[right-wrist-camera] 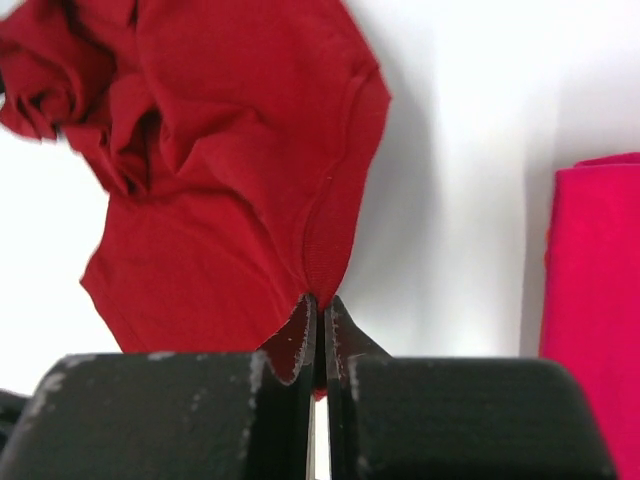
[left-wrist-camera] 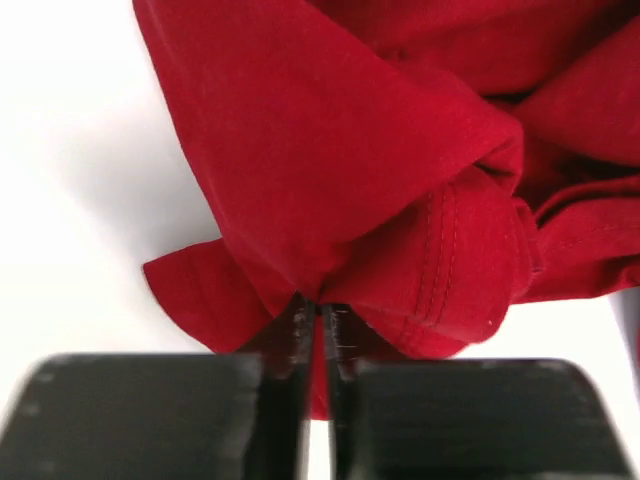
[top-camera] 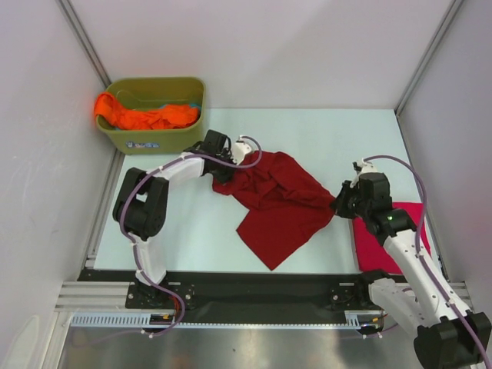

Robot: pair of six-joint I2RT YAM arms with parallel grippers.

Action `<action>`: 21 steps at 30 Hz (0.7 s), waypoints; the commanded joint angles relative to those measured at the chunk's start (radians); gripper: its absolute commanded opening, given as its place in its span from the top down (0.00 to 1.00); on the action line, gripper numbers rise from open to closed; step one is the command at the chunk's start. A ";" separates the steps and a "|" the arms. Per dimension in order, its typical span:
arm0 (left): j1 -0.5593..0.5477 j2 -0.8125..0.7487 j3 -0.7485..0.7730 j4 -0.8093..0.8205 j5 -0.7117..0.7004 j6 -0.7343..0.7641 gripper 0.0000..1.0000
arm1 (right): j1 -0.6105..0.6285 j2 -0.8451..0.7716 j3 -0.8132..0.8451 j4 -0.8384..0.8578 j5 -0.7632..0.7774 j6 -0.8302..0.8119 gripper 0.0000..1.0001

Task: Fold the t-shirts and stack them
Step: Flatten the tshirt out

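Both left gripper point(left-wrist-camera: 311, 312) and right gripper point(right-wrist-camera: 318, 305) pinch the dark red t-shirt point(top-camera: 280, 201) on the pale, white-walled table point(top-camera: 192, 224).

Top camera looks down over the table point(top-camera: 307, 131); both wrist cameras sit close, sharing the dark red t-shirt point(top-camera: 280, 204).

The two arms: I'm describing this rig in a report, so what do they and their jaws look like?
The left arm and right arm are alike: white links between bulky black joints, each trailed by a looping lilac cable. A small green light glows on the right one. The left gripper and right gripper have flat black jaws, scuffed pale along the inner edges.
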 commanded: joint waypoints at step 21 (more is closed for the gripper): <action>0.240 -0.137 0.863 -0.168 0.128 -0.095 1.00 | -0.273 0.567 0.794 0.618 -0.239 -0.035 1.00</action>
